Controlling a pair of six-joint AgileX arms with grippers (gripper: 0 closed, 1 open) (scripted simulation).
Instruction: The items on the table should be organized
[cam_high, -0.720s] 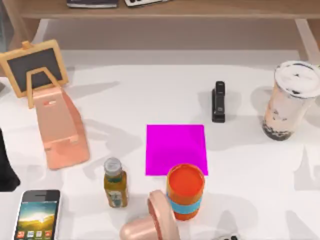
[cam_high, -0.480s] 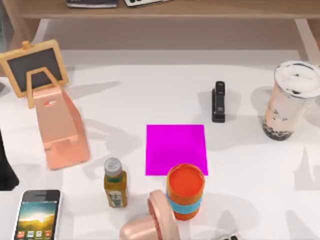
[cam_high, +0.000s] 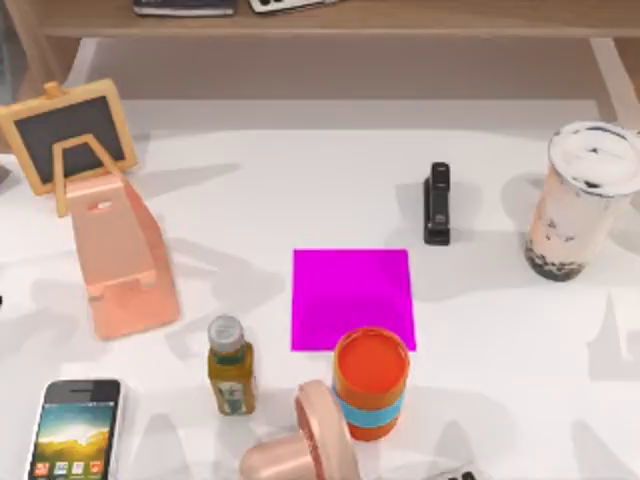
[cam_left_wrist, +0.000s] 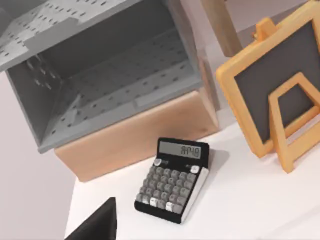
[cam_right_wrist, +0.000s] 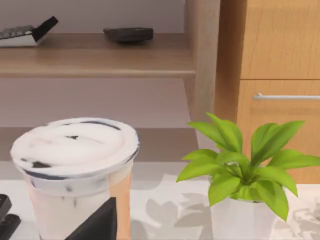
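Observation:
The white-framed smartphone (cam_high: 75, 430) lies flat at the front left of the white table (cam_high: 260, 190), screen up. At the right side stands the tall milk-tea cup (cam_high: 583, 200), upright with its lid on; the right wrist view has this cup (cam_right_wrist: 75, 165) close by. A dark part of my right gripper (cam_right_wrist: 95, 225) shows at the frame's edge just short of the cup. A dark part of my left gripper (cam_left_wrist: 95, 225) hangs off the table's back left, over a calculator (cam_left_wrist: 172, 180). Nothing is held in either view.
A pink phone stand (cam_high: 120, 260) and chalkboard easel (cam_high: 65, 135) stand at left. In the middle are a magenta mat (cam_high: 352, 298), a stapler (cam_high: 437, 203), an orange cup (cam_high: 371, 382), a small bottle (cam_high: 230, 365) and a pink object (cam_high: 300, 450). A potted plant (cam_right_wrist: 240, 170) is beside the milk tea.
The dark shape of my left arm at the top view's left edge has drawn back out of that view. No object has moved.

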